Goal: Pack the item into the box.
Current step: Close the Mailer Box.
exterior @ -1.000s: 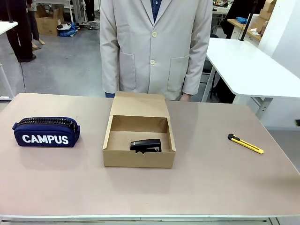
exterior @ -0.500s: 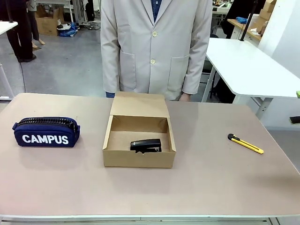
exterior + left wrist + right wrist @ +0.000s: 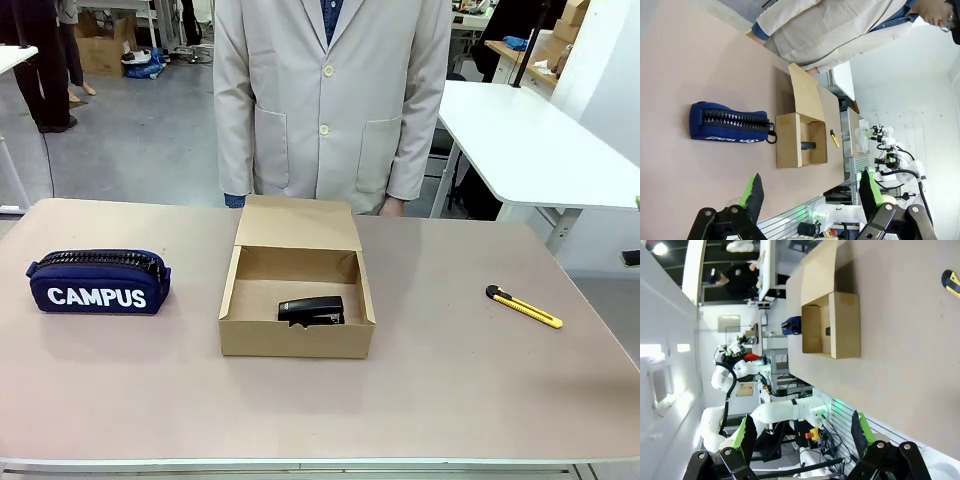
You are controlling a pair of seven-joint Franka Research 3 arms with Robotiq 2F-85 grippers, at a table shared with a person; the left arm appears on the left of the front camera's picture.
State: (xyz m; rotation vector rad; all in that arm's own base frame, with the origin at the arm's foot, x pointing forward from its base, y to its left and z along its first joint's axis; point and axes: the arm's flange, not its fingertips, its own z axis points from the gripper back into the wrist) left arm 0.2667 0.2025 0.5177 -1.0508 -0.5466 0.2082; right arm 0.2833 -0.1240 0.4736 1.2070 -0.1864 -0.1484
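Note:
The black stapler [image 3: 312,310] lies on the floor of the open brown cardboard box [image 3: 296,337] in the middle of the table, near its front wall. The box's flap lid [image 3: 297,222] stands open toward the person at the far side. In the left wrist view the box [image 3: 789,147] sits far off with the stapler [image 3: 808,145] inside, and my left gripper [image 3: 809,192] is open and holds nothing. In the right wrist view the box [image 3: 846,325] is far ahead, a dark bit of the stapler [image 3: 828,331] shows inside, and my right gripper [image 3: 803,434] is open with nothing in it.
A navy "CAMPUS" pencil case [image 3: 98,282] lies at the table's left. A yellow utility knife [image 3: 524,306] lies at the right. A person in a beige coat [image 3: 330,100] stands behind the box at the far edge. A white table [image 3: 530,145] stands beyond at the right.

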